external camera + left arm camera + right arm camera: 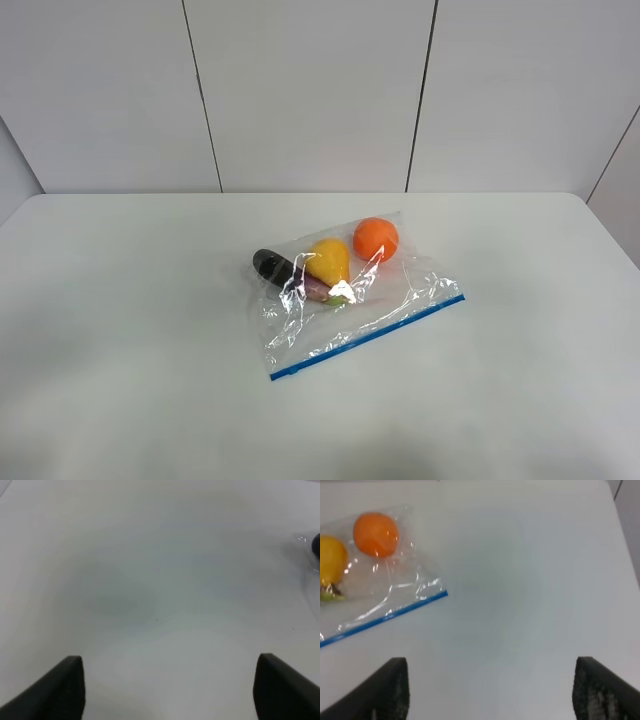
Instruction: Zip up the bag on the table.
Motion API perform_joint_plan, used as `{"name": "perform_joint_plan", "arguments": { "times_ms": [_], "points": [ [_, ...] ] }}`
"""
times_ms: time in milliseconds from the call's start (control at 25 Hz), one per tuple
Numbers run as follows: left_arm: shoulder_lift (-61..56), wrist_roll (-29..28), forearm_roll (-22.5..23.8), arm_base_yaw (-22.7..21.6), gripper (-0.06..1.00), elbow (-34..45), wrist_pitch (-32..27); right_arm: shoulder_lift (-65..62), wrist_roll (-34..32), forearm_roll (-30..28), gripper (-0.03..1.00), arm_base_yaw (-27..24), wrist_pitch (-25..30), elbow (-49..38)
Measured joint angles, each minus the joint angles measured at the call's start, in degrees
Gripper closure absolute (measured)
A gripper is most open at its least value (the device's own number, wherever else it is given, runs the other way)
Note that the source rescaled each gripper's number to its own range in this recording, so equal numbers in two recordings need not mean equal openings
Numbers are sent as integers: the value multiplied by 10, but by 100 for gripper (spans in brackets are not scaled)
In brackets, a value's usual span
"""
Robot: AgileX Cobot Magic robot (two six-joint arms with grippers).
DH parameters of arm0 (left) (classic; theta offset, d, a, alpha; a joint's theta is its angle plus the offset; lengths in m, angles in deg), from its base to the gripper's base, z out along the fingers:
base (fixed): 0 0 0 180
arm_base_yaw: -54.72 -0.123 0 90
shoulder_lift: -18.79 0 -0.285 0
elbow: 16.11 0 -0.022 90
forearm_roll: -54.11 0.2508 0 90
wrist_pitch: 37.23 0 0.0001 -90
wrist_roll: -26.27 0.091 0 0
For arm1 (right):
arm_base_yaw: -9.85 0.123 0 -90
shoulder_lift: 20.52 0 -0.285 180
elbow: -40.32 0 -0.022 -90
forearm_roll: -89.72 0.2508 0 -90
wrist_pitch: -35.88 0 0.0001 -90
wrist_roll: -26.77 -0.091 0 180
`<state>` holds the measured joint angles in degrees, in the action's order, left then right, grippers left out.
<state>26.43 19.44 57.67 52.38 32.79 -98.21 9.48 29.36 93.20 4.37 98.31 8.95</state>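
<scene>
STATE: left gripper (170, 690) and right gripper (490, 690) spread wide, empty | BAG: zip bag (350, 300) mid-table (120, 330), blue zipper strip (368, 338) on near edge | RISK: unpinned, your zipper pull may drag the bag.

White bench (130, 330) with rounded far corners fills lower part of frame below pale panelled wall. One thing lies directly on it: clear crinkly zip bag (395, 300), slightly right of centre, flat on surface. Blue zipper strip (366, 337) runs diagonally along bag's near edge, lower left to upper right. Inside bag, at far end: orange (376, 239), yellow pear (330, 260), dark purple eggplant (272, 266).
</scene>
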Motion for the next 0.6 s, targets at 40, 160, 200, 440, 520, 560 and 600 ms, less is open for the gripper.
{"name": "perform_joint_plan", "arguments": {
  "times_ms": [40, 160, 200, 440, 520, 560, 600],
  "points": [
    [0, 0, 0, 0, -6, 0, 0, -9, -2, -1, 1, 0, 0, 0],
    [0, 0, 0, 0, -6, 0, 0, -28, -9, -12, 1, 0, 2, -3],
    [0, 0, 0, 0, -6, 0, 0, -34, -11, -15, 1, 0, 3, -7],
    [0, 0, 0, 0, -6, 0, 0, -72, -16, -23, 1, 0, 14, -37],
    [0, 0, 0, 0, -6, 0, 0, -89, -21, -24, 1, 0, 15, -51],
    [0, 0, 0, 0, -6, 0, 0, -96, -26, -25, 1, 0, 15, -60],
    [0, 0, 0, 0, -6, 0, 0, -104, -26, -25, 1, 0, 16, -67]
  ]
}}
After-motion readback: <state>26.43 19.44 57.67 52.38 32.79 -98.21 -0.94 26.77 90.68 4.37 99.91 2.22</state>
